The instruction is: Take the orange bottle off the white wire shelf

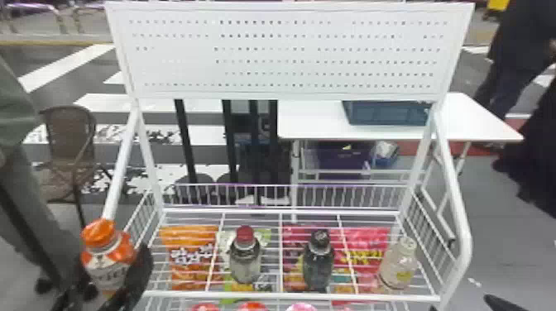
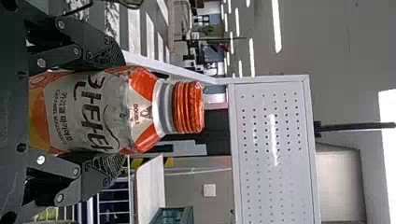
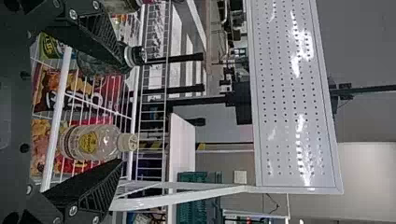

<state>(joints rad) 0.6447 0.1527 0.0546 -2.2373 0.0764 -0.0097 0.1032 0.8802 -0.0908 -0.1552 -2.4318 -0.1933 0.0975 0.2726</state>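
Black left gripper [image 2: 120,111]: gripping orange-capped plastic bottle [image 1: 105,256]; inward swing could strike white wire shelf [image 1: 289,295]. Black right gripper [image 3: 123,113]: open.

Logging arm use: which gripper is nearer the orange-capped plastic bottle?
Left: the left gripper holds the bottle; the right gripper hangs open by the white wire shelf's right side.

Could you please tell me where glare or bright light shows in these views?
Left wrist view: a narrow streak of glare on the perforated panel, and bright ceiling lights behind it; right wrist view: several broader glare patches on the same panel; head view: no such sharp patches, though the panel's hole pattern washes out in places.
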